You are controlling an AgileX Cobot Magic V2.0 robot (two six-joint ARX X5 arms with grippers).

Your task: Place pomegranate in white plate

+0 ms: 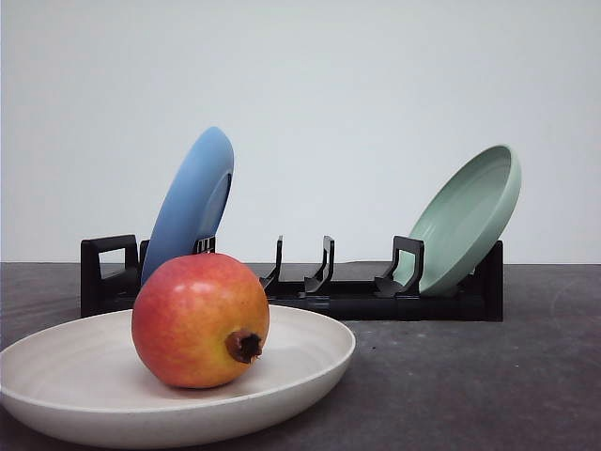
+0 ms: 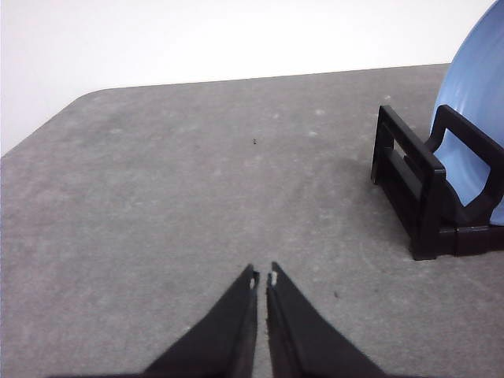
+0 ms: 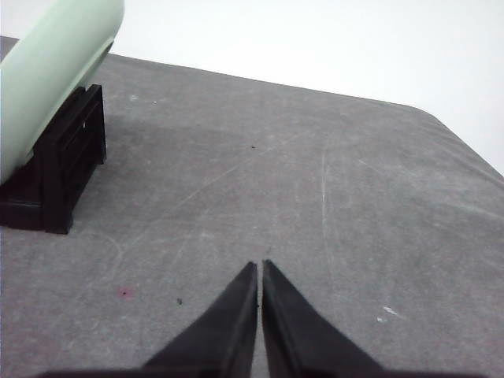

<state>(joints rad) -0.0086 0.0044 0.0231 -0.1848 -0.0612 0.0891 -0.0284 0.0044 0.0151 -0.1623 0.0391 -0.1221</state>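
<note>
Sitting in the white plate (image 1: 310,362), the pomegranate (image 1: 200,319) rests on the plate's inner surface, slightly right of its centre, dark dried crown turned toward the camera and to the right. Skin red-orange with yellowish patches low down. Plate lies flat on the dark grey table (image 1: 488,376), at the near left of the front view.

Behind it, a black dish rack (image 1: 310,291) runs across the table. Blue plate (image 1: 192,202) stands on edge in the rack's left end, tilted right. Pale green plate (image 1: 470,218) leans in the right end, hollow side facing left.

Left gripper (image 2: 263,279): black fingers pressed nearly together, only a sliver between the tips, holding nothing, over bare table; rack end and blue plate off to one side, well apart from it.

Right gripper (image 3: 259,265): fingers closed tip to tip, holding nothing, over bare scuffed table; green plate and rack end well apart from it.
</note>
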